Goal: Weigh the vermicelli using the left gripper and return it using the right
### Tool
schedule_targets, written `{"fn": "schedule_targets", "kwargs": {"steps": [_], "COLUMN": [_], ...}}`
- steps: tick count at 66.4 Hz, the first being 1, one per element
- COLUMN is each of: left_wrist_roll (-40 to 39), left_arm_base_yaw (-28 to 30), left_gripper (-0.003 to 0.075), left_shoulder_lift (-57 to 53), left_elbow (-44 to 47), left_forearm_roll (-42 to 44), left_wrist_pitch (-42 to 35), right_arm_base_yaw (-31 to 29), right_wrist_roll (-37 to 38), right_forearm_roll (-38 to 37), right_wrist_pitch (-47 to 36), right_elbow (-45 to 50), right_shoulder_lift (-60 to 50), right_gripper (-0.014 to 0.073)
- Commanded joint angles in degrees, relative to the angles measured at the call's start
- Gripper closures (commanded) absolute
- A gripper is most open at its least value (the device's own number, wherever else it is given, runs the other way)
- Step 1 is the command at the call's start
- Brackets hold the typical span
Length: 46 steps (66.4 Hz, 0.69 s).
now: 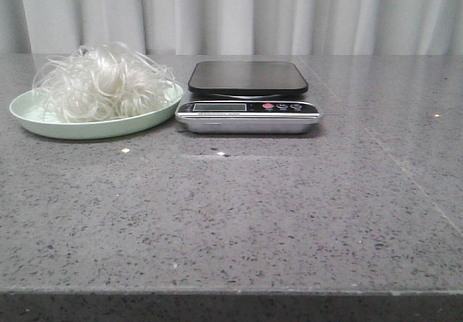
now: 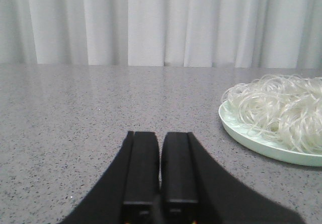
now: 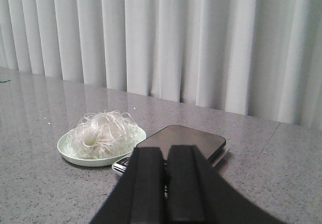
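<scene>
Left claw: the black left claw (image 2: 160,173) shows only in its own wrist view, its two flat fingers (image 2: 143,168) pressed nearly together and holding nothing, low over bare table.
Right claw: the black right claw (image 3: 165,183) is likewise narrow and empty, hanging short of the scale; neither arm appears in the front view.
Table: the grey speckled stone table (image 1: 239,221) carries a few pale crumbs near its middle, ahead of the scale.
Scale: the silver kitchen scale with a black rounded platform (image 1: 248,77) sits farther back, display and buttons facing the robot, nothing on the platform.
Plate: the shallow pale green round plate (image 1: 43,124) lies just beside the scale, on its left, rims near or touching; I cannot tell which.
Vermicelli: the fluffy nest of thin translucent white vermicelli (image 1: 101,83) is heaped in the plate, untouched by either claw.
Backdrop: a white pleated curtain (image 1: 239,11) closes off the far edge.
Step in hand: by my reading the task has not started; weighing comes first.
Next move: the left claw should spread wide, travel over the plate, come down on the nest's middle, pinch enough strands to lift it whole, then carry it rightward onto the platform.
</scene>
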Motion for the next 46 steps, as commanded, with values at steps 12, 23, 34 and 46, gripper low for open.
{"fn": "schedule_targets", "kwargs": {"steps": [12,23,34,46], "left_wrist_roll": [-0.59,-0.59,-0.59,-0.59], "left_arm_base_yaw": [0.00,0.00,0.00,0.00], "left_gripper": [0.0594,0.0594,0.0594,0.0594], "left_shoulder_lift": [-1.13,-1.13,-1.13,-1.13], "left_elbow": [0.45,0.45,0.45,0.45], "left_forearm_roll": [0.17,0.17,0.17,0.17], "left_wrist_pitch": [-4.12,-4.12,-4.12,-4.12], "right_arm_base_yaw": [-0.17,-0.17,-3.26,-16.11], "right_wrist_roll": [-0.59,-0.59,-0.59,-0.59], "right_forearm_roll": [-0.73,-0.73,-0.73,-0.70], "right_wrist_pitch": [-4.67,-4.75,-4.95,-5.74], "right_elbow": [-1.41,-1.29,-0.35,1.98], "right_shoulder_lift": [0.71,0.71,0.43,0.43], "right_gripper": [0.0426,0.0426,0.0426,0.0426]}}
